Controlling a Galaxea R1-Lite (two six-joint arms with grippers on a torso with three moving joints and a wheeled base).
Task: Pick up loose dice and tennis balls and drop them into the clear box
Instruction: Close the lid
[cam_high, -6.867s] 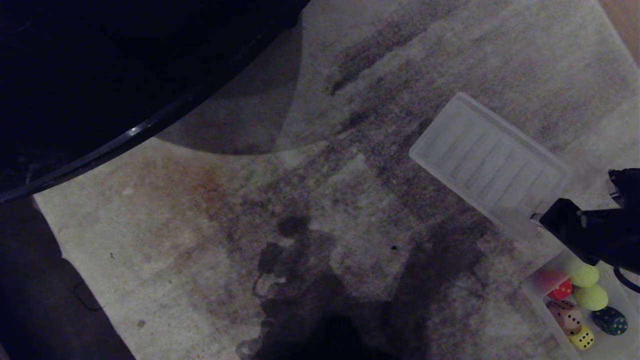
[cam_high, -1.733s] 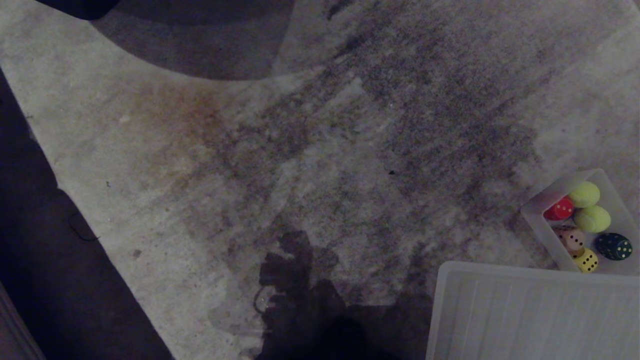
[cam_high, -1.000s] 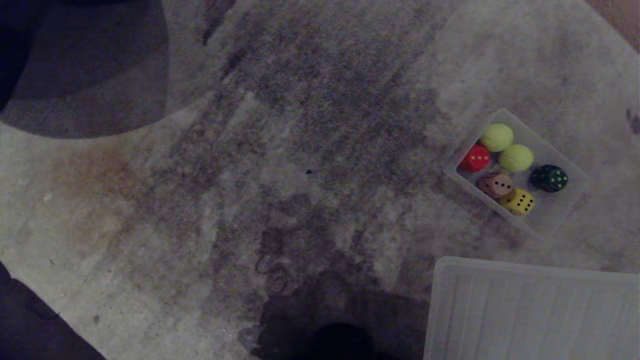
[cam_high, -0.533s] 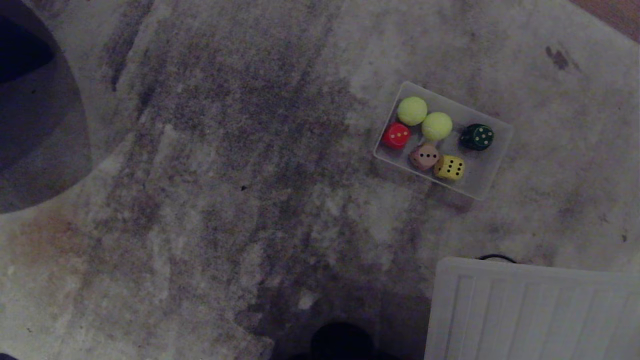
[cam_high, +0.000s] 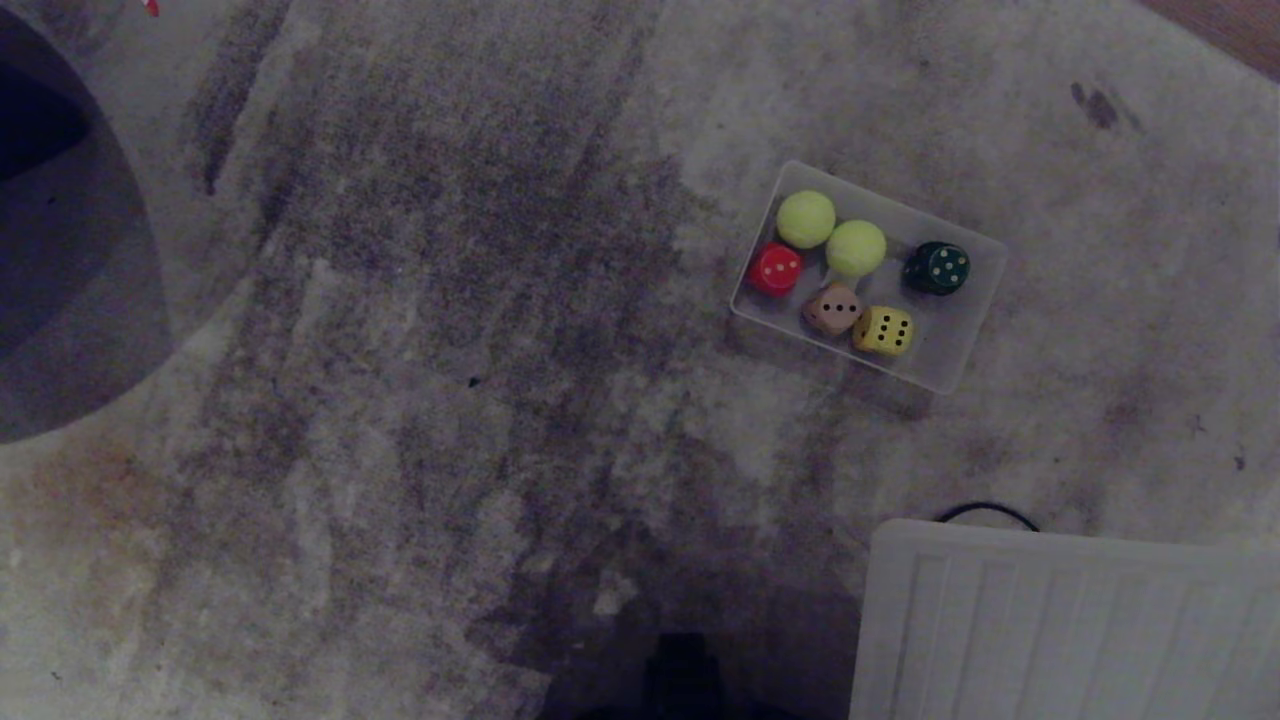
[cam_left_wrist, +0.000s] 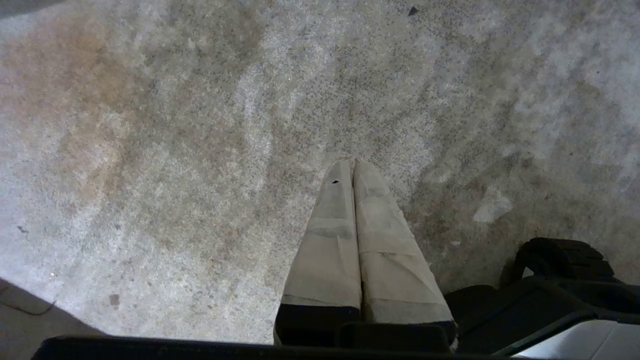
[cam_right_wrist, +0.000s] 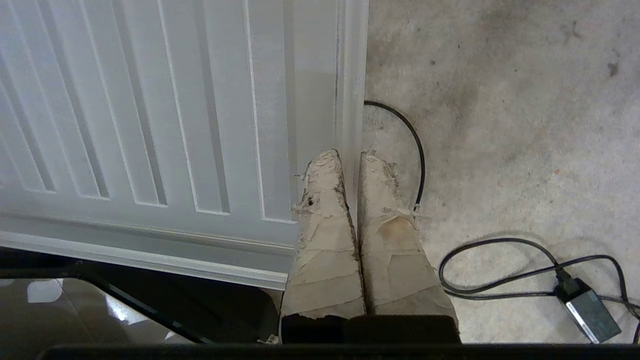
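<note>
Clear box (cam_high: 950, 355) sits on the carpet (cam_high: 450, 400), upper right of centre in the head view, set at a slant. All loose pieces are inside it: two tennis balls (cam_high: 806, 219) touching each other along the far-left side, red die (cam_high: 776, 269) just beside the first ball, pinkish-tan die (cam_high: 833, 308) and yellow die (cam_high: 883, 330) touching along the near wall, dark green die (cam_high: 937, 267) apart from the rest toward the right end. No die or ball lies on the carpet outside the box.

Ribbed clear lid (cam_high: 1060, 630) fills the lower right corner of the head view, well apart from the box — a black cable (cam_high: 985, 510) loops out from behind its far edge.

Right hand (cam_right_wrist: 350, 157): taped fingers pinched on the lid's edge strip, the ribbed panel stretching away to one side; cable and a small adapter (cam_right_wrist: 590, 307) lie on the carpet on the other side.

Left hand (cam_left_wrist: 351, 165): fingers pressed together, nothing between them, hanging over bare stained carpet — part of the robot's dark base (cam_left_wrist: 550, 280) shows beside it.

Neither arm shows in the head view.
</note>
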